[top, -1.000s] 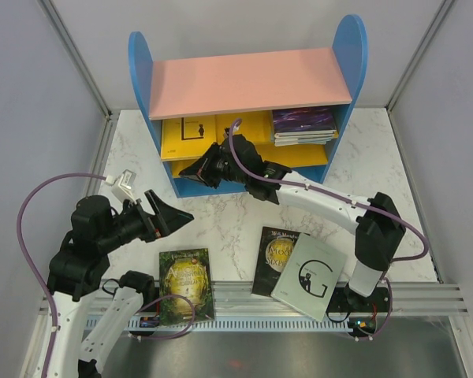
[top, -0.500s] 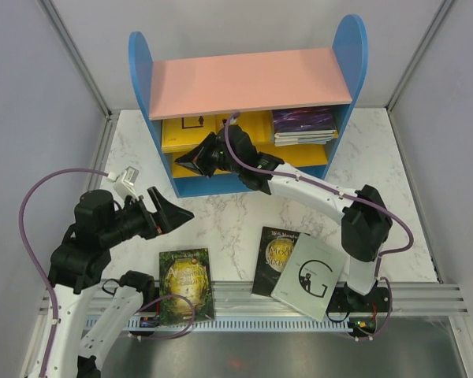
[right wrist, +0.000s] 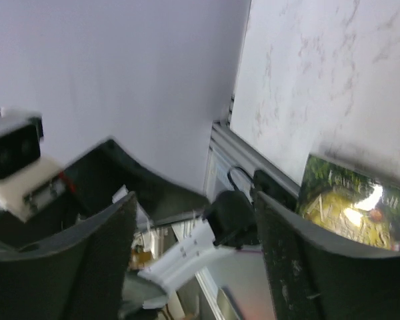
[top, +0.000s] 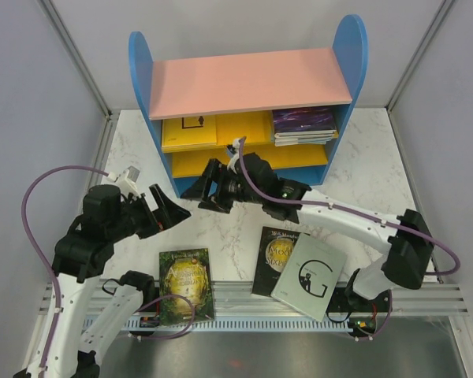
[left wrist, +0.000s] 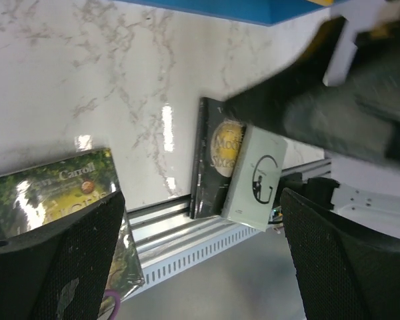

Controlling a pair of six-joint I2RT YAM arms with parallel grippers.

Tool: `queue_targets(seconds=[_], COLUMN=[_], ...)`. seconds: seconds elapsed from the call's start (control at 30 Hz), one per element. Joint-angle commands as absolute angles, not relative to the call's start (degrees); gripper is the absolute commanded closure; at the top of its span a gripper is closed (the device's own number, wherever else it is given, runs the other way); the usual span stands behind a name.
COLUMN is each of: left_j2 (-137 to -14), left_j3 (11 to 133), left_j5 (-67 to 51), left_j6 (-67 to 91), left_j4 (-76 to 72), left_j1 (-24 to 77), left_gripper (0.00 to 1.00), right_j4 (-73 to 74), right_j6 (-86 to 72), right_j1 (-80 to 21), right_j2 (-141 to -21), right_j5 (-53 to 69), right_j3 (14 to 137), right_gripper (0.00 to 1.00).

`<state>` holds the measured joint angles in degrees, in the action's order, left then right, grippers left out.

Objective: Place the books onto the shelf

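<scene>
Hovering before the shelf (top: 244, 83), the right gripper (top: 203, 197) stands spread, empty; the left gripper (top: 173, 216), also spread, hangs near the left edge of the table (top: 221, 232).

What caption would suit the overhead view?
Right arm, jaws open, by the shelf; green book, black book and grey book on the table.

Shelf (top: 244, 83) at back, books (top: 303, 124) inside, lone book (top: 185, 283) front left, pair (top: 309, 276) apparently overlapping front right

Three books on the surface (top: 221, 228): one green forest book (top: 185, 285), one dark moon book (top: 273, 253), one grey "G" book (top: 310, 277). One bookcase (top: 248, 79) holds one yellow book (top: 188, 131) plus a purple-topped stack (top: 303, 124), too thin to count.
</scene>
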<state>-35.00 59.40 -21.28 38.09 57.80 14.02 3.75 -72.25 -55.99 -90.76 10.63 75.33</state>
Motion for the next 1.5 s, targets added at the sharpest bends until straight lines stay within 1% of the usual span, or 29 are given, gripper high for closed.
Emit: queue_targets(seconds=[0.0,0.1,0.17,0.27,0.5,0.63,0.8,0.9,1.13,1.3,1.47], left_j2=[-38.05,-40.42,-41.65,-44.29,-47.02,-48.69,-55.1,-58.0,-64.59,-64.34,-61.44], left_j3=[59.86,55.3,53.01,49.14,41.06,40.96,40.43,40.95,42.89,42.8,42.1], left_j5=[-13.91,-12.14,-10.73,-9.14,-4.14,-1.94,0.08,4.2,7.82,7.47,6.25], left_j6=[35.68,36.91,38.49,39.37,41.74,45.61,49.21,52.38,57.48,56.52,55.11], left_j4=[64.14,66.44,68.11,69.26,67.33,66.88,66.89,67.5,69.26,69.17,68.12], left_j1=[14.24,14.15,14.24,14.24,14.15,14.15,14.15,14.06,14.15,14.15,14.15], left_gripper=[0.0,0.0,0.0,0.01,0.0,0.0,0.0,0.0,0.0,0.0,0.0], right_j4=[7.46,10.19,11.68,13.88,11.44,8.01,5.19,5.1,5.19,3.96,0.44], right_j6=[-66.19,-65.48,-64.95,-63.37,-62.31,-63.02,-63.2,-62.67,-60.91,-60.12,-64.33], right_j1=[-58.27,-59.76,-60.9,-62.4,-64.6,-65.21,-65.3,-65.3,-65.39,-66.79,-70.04], right_j2=[-85.44,-84.2,-84.81,-86.39,-91.49,-93.86,-97.2,-98.35,-100.27,-103.7,-106.78], right_j5=[12.65,15.29,16.87,17.31,18.54,19.68,20.83,21.18,20.22,19.25,19.07], right_j3=[69.36,63.12,59.96,57.49,53.88,53.0,53.96,55.11,54.58,54.05,52.3], right_gripper=[0.16,0.09,0.07,0.06,0.06,0.06,0.06,0.06,0.05,0.05,0.05])
